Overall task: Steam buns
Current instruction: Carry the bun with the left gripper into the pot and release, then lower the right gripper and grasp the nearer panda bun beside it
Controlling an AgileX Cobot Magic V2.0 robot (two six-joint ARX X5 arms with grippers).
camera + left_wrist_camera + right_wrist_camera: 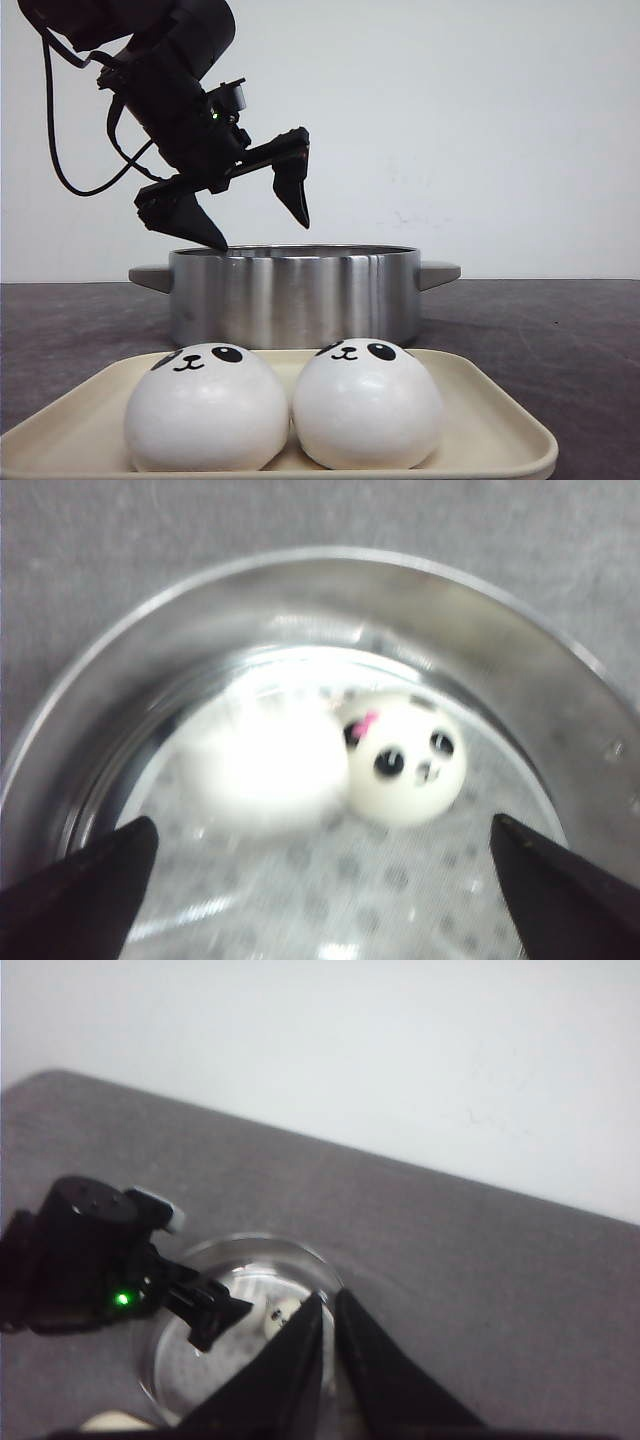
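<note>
Hovering over the steel pot (pixel 295 295), the left gripper (pixel 258 215) is spread wide and empty; only its wrist view reveals two buns (pixel 405 760) side by side inside. Two more buns (pixel 205 408) sit on the near cream tray (pixel 500 425). Fingers of the right gripper (pixel 328 1345) are nearly pressed together; no writing is legible.

Matte black left arm (pixel 170 70), looping black cable (pixel 60 140), small green light (pixel 213 116), pointed black fingertips (pixel 298 205)

pot (pixel 295 295): brushed shiny steel | buns (pixel 366 405): smooth matt white | tray (pixel 500 420): cream matt plastic | table (pixel 560 320): grey, rough
</note>
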